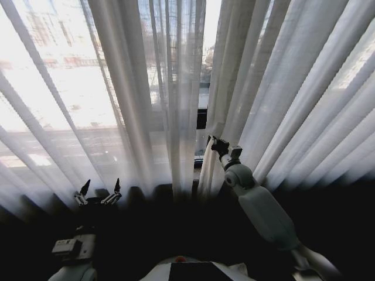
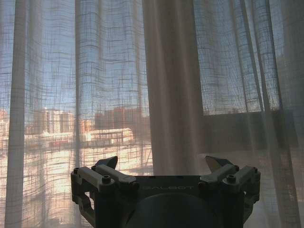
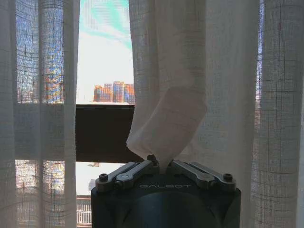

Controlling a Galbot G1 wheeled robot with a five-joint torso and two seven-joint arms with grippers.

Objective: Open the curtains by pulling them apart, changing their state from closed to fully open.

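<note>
Right tool [image 3: 161,164] pinching curtains [image 3: 166,95]; left tool [image 2: 164,164] spread, clear.

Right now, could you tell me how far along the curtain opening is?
Barely begun: a narrow gap shows between the curtains, the left panel and the right panel. In hand: the right gripper is shut on the right panel's inner edge. The left gripper is open, short of its panel. Both panels need pulling wide.

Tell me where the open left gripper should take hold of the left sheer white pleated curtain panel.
Probably its inner edge by the narrow gap: the left sheer white curtain panel bunches there into thick vertical pleats, something for fingers to pinch. The left gripper hangs open below, so come straight in from the room side, as the right gripper pinches its panel.
</note>
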